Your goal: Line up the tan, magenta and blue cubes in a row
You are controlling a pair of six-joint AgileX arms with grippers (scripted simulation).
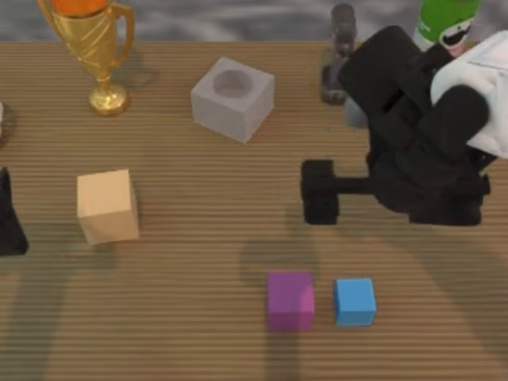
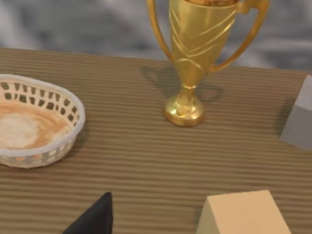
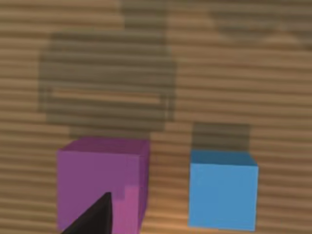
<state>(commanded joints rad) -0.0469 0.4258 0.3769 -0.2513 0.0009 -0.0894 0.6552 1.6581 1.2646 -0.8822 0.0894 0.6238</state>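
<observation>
At the far left edge of the desk (image 1: 198,238) you have the left gripper (image 1: 9,214), parked low and mostly out of frame; you cannot tell whether its fingers are apart or together. In the left wrist view a white basket (image 2: 36,124) sits near it. Next comes the gold trophy (image 1: 97,48) at the back, and in front of it the tan cube (image 1: 107,206), alone on the left half, well apart from the other two. The grey block with a round hole (image 1: 232,98) stands at the back centre. Toward the front, right of centre, the magenta cube (image 1: 290,299) and the blue cube (image 1: 354,301) sit side by side with a narrow gap. Above and behind them hovers your right gripper (image 1: 320,192), holding nothing; whether its fingers are apart cannot be told.
</observation>
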